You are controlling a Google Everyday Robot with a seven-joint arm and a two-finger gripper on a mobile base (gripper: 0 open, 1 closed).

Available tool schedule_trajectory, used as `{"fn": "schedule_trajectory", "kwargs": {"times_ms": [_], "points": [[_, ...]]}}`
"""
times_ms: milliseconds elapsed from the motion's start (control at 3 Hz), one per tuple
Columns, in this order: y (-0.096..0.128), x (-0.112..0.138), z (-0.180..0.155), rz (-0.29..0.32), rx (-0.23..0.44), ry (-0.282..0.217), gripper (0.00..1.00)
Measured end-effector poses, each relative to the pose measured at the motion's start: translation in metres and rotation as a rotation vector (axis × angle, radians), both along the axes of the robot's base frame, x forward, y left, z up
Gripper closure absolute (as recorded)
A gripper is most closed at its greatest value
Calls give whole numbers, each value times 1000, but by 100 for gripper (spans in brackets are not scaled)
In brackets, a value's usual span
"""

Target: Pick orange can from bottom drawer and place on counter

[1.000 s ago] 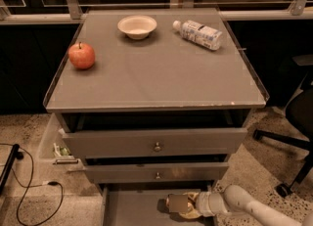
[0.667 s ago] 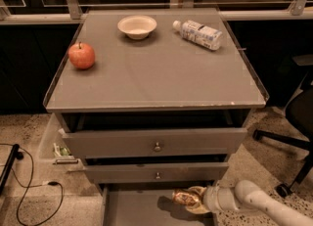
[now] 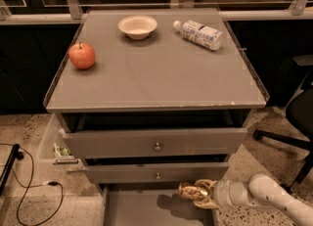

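The counter (image 3: 161, 73) is the biggest thing in front of me, a broad grey top with a slightly raised rim. Under it hang three grey drawers. The top drawer (image 3: 122, 143) and the middle drawer (image 3: 127, 173) each have a small knob and are pulled out a little. The bottom drawer (image 3: 132, 210) is pulled out furthest, a flat tray low to the speckled floor, cut off by the lower edge of the view.

My arm (image 3: 264, 200) comes in from the lower right, pale and rounded, and reaches left over that tray. To the right of the cabinet stands a dark office chair (image 3: 298, 117), only partly in view.

On the counter, a white-labelled plastic bottle (image 3: 198, 34) lies on its side near the back right. A cream bowl (image 3: 138, 26) sits at the back, left of the bottle and apart from it. A red apple (image 3: 82, 56) rests near the left rim.

My gripper (image 3: 201, 193) is over the right part of the bottom drawer, just in front of the middle drawer's face, its fingers clamped on the orange can (image 3: 187, 190). The can lies sideways in my grip, and its shadow falls on the tray floor beneath it.

A thin black cable (image 3: 34, 195) loops over the floor at the left.
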State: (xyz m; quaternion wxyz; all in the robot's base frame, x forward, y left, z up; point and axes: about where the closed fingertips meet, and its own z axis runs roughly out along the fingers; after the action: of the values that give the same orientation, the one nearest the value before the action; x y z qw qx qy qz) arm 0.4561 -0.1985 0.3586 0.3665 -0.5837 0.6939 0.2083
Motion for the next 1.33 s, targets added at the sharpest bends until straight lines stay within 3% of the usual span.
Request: {"fn": "schedule_trajectory", "kwargs": {"times_ms": [333,667,1333], "points": [[1,-6,1,-1,-8,3,100],[1,-14,36,2,-35,-56,100],[0,-17,162,47,-93,-225,100]]}}
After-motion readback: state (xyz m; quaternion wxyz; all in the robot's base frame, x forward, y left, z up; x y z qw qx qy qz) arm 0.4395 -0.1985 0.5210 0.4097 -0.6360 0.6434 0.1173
